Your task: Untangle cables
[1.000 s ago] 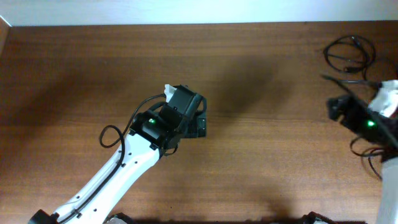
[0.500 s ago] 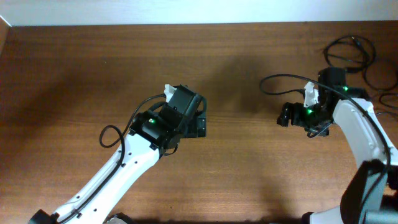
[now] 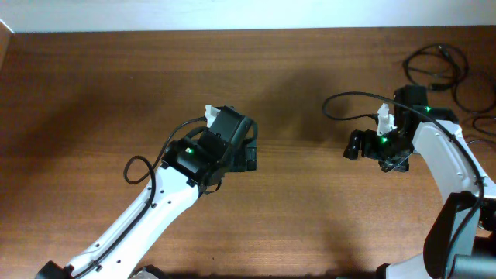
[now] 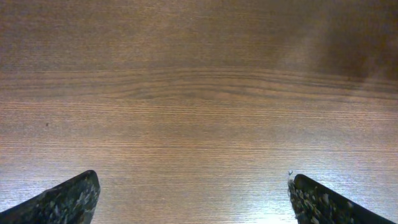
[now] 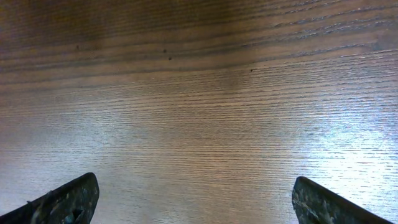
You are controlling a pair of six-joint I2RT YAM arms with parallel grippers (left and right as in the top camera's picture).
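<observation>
Wood grain is all that shows between the left fingers (image 4: 65,200), which stand wide apart and hold nothing over the brown surface (image 4: 199,93). The right fingers (image 5: 62,200) are spread just as wide, empty too, above the same bare wood. Seen from above, the left arm (image 3: 147,209) reaches in from the lower left, and its wrist sits near the middle of the surface. The right arm (image 3: 442,151) comes in from the lower right, bent so that its wrist points left. The cables (image 3: 435,66) lie as thin black loose loops at the far right corner, behind the right arm and apart from both sets of fingers. I cannot tell whether the nearest loop touches that arm.
</observation>
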